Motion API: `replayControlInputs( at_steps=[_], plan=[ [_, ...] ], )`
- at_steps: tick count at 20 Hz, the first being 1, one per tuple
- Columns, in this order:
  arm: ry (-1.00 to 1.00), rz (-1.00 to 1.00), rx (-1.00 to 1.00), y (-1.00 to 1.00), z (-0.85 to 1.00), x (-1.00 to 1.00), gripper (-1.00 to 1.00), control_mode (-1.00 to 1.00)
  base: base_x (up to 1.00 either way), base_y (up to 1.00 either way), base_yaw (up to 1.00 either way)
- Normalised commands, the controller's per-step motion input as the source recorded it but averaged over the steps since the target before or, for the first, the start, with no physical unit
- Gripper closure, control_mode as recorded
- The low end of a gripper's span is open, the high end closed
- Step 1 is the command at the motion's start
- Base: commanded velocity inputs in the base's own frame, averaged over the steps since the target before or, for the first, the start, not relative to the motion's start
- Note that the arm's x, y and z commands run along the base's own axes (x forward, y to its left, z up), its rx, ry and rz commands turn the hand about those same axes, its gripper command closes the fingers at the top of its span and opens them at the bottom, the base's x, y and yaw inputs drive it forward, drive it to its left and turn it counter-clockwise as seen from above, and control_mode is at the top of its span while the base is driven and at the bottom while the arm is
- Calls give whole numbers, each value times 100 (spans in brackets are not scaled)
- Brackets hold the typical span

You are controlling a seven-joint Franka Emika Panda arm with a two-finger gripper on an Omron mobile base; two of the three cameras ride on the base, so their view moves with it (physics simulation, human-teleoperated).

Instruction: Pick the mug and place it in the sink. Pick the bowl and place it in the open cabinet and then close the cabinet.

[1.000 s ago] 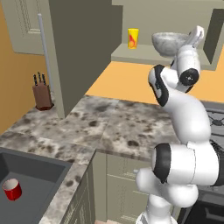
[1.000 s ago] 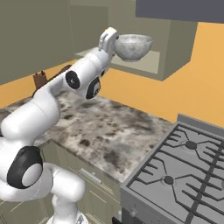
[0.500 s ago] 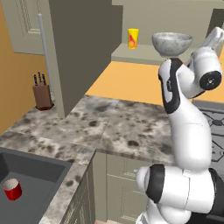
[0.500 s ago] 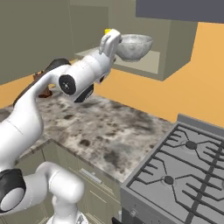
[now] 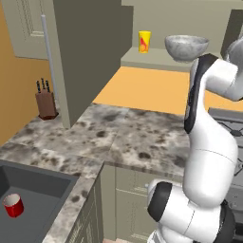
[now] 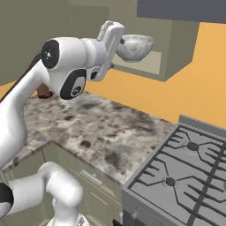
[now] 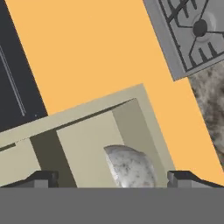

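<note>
Bowl point(image 5: 186, 47) in cabinet point(image 5: 156, 60), mug point(image 5: 14, 205) in sink point(image 5: 35, 187)

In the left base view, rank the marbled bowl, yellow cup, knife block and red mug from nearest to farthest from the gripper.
1. Grey-white marbled bowl, on the cabinet shelf, right by the gripper.
2. Yellow cup, further left on that shelf.
3. Brown knife block, on the counter's far left.
4. Small red mug, down in the sink.

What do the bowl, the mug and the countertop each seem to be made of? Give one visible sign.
Bowl: probably glazed ceramic or stone; glossy grey-white marbling.
Mug: likely ceramic or plastic; plain red, pale inside.
Countertop: looks like polished granite; dark speckles on grey.
</note>
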Motion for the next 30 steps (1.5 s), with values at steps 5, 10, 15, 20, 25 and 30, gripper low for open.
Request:
replayControlInputs(
  at_steps=[5,10,15,20,25,30],
  plan=[
    [4,0,0,0,-17,-90,-100,-100,0,0,0],
    [-2,0,0,9,-47,-100,-100,-100,0,0,0],
    [-4,0,-1,27,-22,-60,-100,-100,0,0,0],
    [-9,2,-5,54,-5,-39,-100,-100,0,0,0],
    [0,3,-1,76,-6,-27,-100,-100,0,0,0],
    [0,1,0,78,0,-39,-100,-100,0,0,0]
  ],
)
